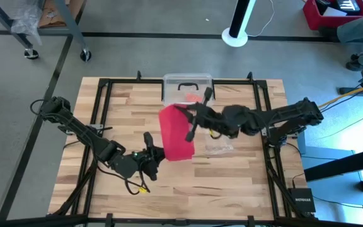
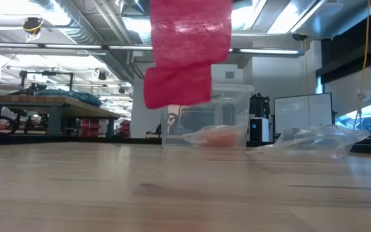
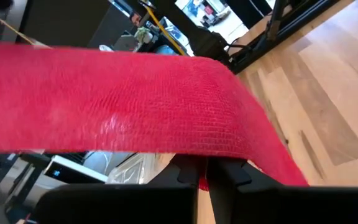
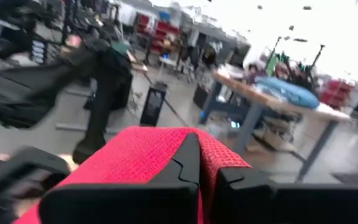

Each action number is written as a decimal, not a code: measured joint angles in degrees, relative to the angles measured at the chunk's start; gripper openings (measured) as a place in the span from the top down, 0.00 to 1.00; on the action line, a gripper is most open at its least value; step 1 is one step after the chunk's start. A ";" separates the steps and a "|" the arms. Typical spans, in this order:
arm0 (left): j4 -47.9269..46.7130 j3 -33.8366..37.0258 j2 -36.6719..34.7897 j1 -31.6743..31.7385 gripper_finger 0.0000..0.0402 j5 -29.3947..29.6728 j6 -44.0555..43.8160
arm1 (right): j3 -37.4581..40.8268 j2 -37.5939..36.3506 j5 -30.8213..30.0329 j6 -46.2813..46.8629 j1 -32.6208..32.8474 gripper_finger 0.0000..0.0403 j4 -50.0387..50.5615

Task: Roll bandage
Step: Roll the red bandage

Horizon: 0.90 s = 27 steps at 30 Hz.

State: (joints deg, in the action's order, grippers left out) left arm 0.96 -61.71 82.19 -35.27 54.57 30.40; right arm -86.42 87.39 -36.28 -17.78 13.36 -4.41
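Left gripper (image 1: 158, 153) is held high over the front-left part of the wooden table (image 1: 232, 183), jaws pinched tight on the lower end of the bandage (image 1: 176, 132). In the left wrist view the red cloth (image 3: 135, 106) is stretching across above the two dark fingers (image 3: 188, 173), which are closing on a bit of red between them.

The bandage is hanging in the air over the table middle, a flat red band spanning between the two grippers, not touching the wood. Low view is showing it (image 2: 189, 48) draping down from above with a folded lower flap, clear of the table surface (image 2: 185, 193).

Behind it, at the table's far edge, a clear plastic box with a dark handle on its lid (image 1: 187, 87) is standing, an orange-red lump (image 2: 219, 136) lying inside. A crinkly clear plastic bag (image 2: 314, 142) is lying just to the right of the box.

Right gripper (image 1: 188, 113) is reaching in from the right, jaws clamped on the upper end of the bandage; right wrist view is showing red cloth (image 4: 148, 158) sitting right at its fingers (image 4: 185, 163).
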 joint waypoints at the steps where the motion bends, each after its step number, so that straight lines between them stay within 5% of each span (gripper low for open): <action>1: -0.02 0.00 0.00 0.00 0.99 0.02 0.00 | -0.02 0.00 0.21 1.72 -0.98 0.99 1.51; 10: -0.10 0.00 0.04 -0.11 0.99 -0.31 0.01 | 1.80 0.00 12.68 22.54 -9.25 0.92 19.28; 15: -0.09 0.00 0.04 -0.13 0.99 -0.54 -0.05 | 7.32 0.00 21.37 28.10 -11.16 0.73 18.64; 22: -0.23 0.00 0.07 -0.11 0.99 -0.49 -0.40 | 13.04 0.02 23.54 34.66 -12.75 0.45 18.93; 27: -0.49 0.00 0.07 -0.11 0.99 -0.49 -0.80 | 13.20 -0.55 27.13 36.71 -12.67 0.34 21.58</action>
State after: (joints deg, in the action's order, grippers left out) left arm 0.47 -61.71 82.26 -35.38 54.08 29.61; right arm -73.22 86.84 -9.15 18.94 0.69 17.17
